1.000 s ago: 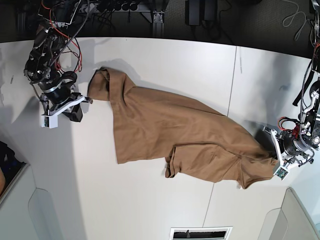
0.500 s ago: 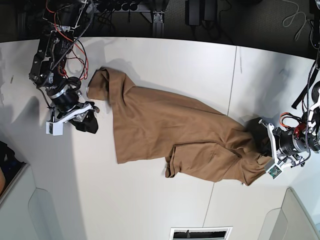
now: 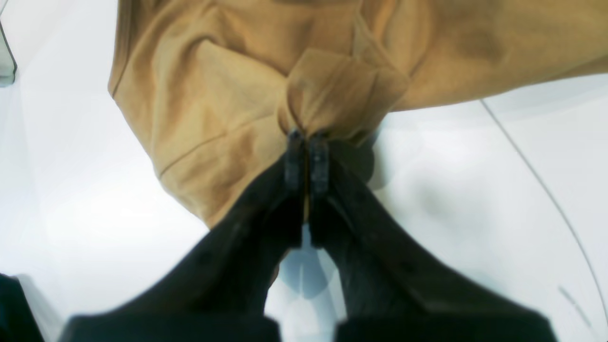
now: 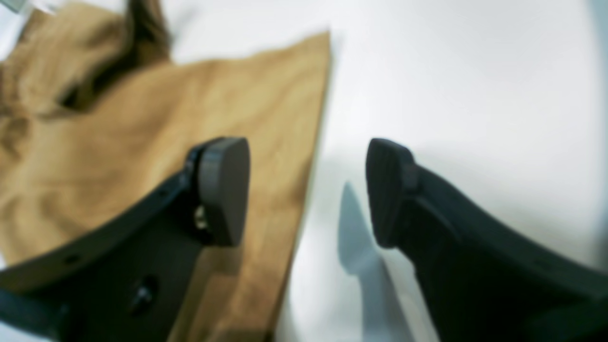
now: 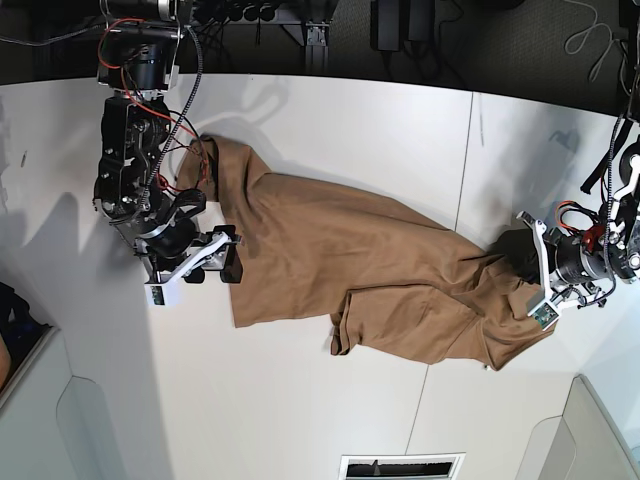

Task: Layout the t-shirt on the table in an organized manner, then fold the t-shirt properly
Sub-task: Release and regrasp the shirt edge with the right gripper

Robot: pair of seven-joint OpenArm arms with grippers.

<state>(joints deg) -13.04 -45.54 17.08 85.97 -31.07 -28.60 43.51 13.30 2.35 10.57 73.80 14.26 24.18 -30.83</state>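
Note:
The tan-brown t-shirt (image 5: 340, 250) lies crumpled and slanted across the white table (image 5: 340, 120), with folds at its lower right. My left gripper (image 5: 522, 270) is at the shirt's right end. In the left wrist view it (image 3: 306, 137) is shut on a bunched bit of the t-shirt (image 3: 213, 95), lifted off the table (image 3: 475, 190). My right gripper (image 5: 226, 262) is at the shirt's left edge. In the right wrist view it (image 4: 306, 190) stands open, one finger (image 4: 223, 190) over the t-shirt (image 4: 118, 142) and the other over bare table (image 4: 451, 71).
Dark equipment and cables (image 5: 250, 15) run along the table's far edge. A thin dark seam (image 5: 465, 170) crosses the tabletop right of centre. A vent slot (image 5: 400, 466) sits at the near edge, with grey panels (image 5: 95, 430) at the near corners.
My right gripper opened and moved over to the shirt's left edge. My left gripper drew its held end slightly inward, bunching the cloth.

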